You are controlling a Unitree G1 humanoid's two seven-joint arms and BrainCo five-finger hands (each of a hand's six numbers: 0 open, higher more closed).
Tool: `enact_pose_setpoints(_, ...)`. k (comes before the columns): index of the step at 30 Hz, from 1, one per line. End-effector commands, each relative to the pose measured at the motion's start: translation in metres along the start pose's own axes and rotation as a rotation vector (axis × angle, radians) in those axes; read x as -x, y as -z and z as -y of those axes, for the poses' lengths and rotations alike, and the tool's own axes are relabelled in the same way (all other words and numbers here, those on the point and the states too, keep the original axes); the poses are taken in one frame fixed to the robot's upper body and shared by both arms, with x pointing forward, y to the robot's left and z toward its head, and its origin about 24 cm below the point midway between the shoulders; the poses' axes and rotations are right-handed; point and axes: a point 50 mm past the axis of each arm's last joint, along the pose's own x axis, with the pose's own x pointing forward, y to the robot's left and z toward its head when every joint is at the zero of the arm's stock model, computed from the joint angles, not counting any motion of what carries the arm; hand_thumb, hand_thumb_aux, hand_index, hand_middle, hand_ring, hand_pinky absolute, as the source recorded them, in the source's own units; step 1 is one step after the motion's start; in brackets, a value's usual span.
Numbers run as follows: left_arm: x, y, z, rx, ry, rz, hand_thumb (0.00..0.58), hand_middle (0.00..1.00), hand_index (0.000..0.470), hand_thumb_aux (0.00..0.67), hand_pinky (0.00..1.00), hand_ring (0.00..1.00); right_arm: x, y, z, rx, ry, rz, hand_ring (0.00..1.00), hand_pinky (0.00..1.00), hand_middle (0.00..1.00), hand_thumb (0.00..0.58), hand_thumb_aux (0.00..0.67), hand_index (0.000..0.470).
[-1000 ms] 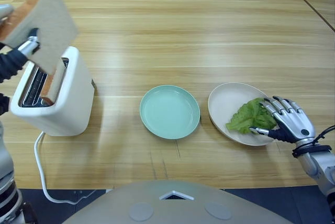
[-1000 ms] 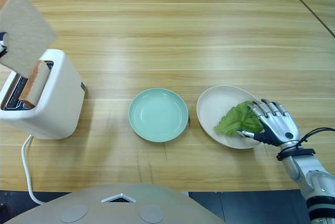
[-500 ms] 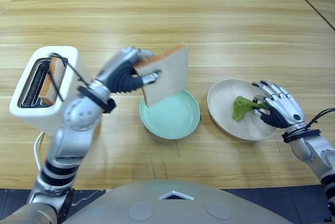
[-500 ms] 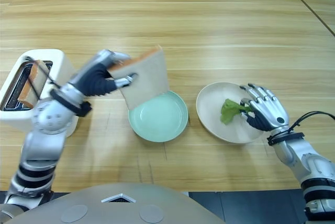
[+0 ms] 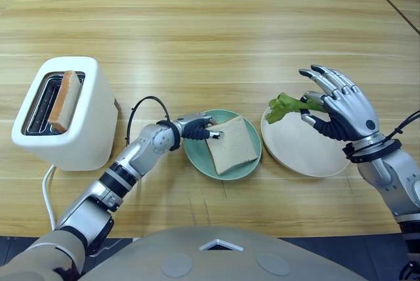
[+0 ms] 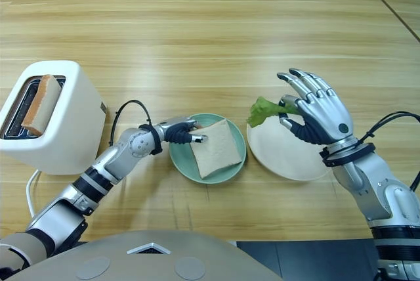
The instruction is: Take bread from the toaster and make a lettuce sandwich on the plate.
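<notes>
wooden table [image 5: 262, 31], pale grain. bread slice [image 5: 231, 153] flat on green plate [image 5: 195, 163], left hand [image 5: 193, 129] pinching its left corner. right hand [image 5: 338, 104] pinches lettuce leaf [image 5: 283, 106] by one edge, raised above beige plate [image 5: 308, 159]. leaf looks light, limp, easy to tear: keep grip gentle. second slice [image 5: 65, 90] upright in toaster [image 5: 79, 130]: likely soft, crushable, take by top crust.

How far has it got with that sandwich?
Done: one bread slice lies flat on the green plate, the left hand at its corner. In hand: the right hand holds the lettuce above the beige plate, not yet on the bread. Left: lay the lettuce on the slice, then top it with the second slice standing in the toaster.
</notes>
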Motion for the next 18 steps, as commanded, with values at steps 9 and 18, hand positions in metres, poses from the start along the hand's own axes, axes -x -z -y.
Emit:
enact_pose_setpoints(9,0.025,-0.022,-0.003,-0.596,0.02,0.092,0.0,0.0,0.0,0.0,0.0,0.0,0.005,-0.033,-0.022,-0.208,-0.187,0.084,0.0,0.0,0.0,0.58,0.67,0.47)
enact_pose_setpoints(18,0.08,-0.016,-0.048,-0.651,-0.197,-0.115,0.0,0.0,0.0,0.0,0.0,0.0,0.014,-0.054,-0.013,-0.436,-0.306,0.168,0.0,0.0,0.0,0.58,0.67,0.47)
